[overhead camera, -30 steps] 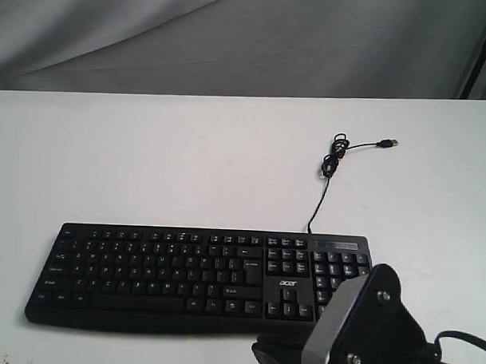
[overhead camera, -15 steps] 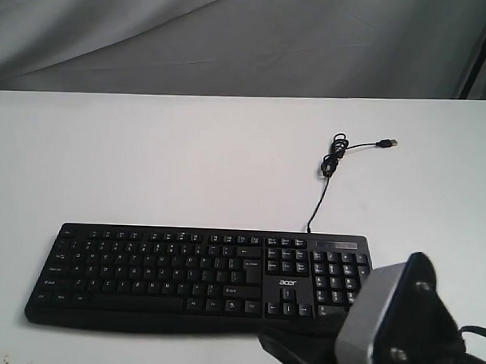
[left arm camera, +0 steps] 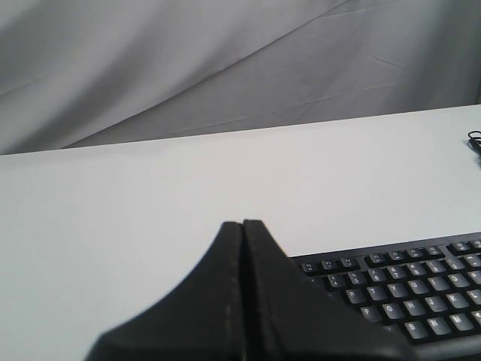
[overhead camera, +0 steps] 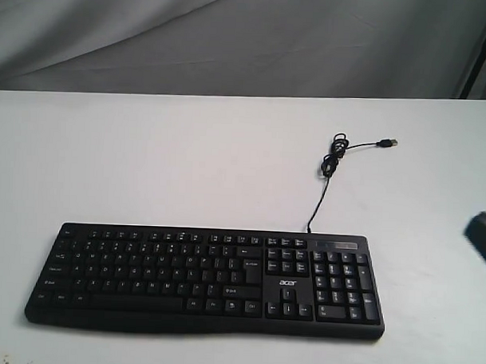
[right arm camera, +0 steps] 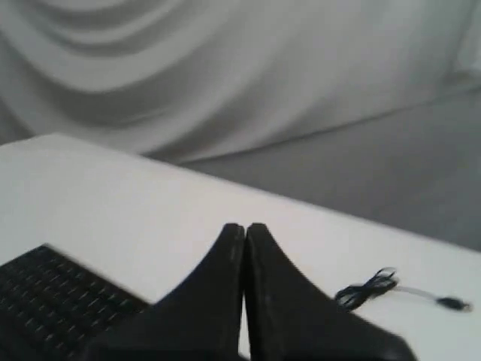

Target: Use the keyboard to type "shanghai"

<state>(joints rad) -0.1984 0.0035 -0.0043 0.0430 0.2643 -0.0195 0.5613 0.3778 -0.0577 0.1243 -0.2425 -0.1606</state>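
Observation:
The black keyboard [overhead camera: 206, 279] with white legends and an acer logo lies flat near the front of the white table [overhead camera: 188, 164]. Its thin cable [overhead camera: 322, 193] runs back to a coil and a USB plug [overhead camera: 388, 143]. My left gripper [left arm camera: 243, 223] is shut with nothing in it, beside the keyboard's [left arm camera: 406, 289] left end and not touching the keys. My right gripper [right arm camera: 245, 226] is also shut and empty, off to the right of the keyboard [right arm camera: 52, 297], with the coiled cable [right arm camera: 368, 287] beyond it. In the exterior view only a dark corner of the right arm [overhead camera: 484, 237] shows at the right edge.
A grey cloth backdrop [overhead camera: 232, 38] hangs behind the table's far edge. A dark pole [overhead camera: 481, 54] stands at the back right.
The right arm, which covered the keyboard's lower right corner and number pad, has pulled away to the right and nearly left the exterior view. The keyboard has not moved.

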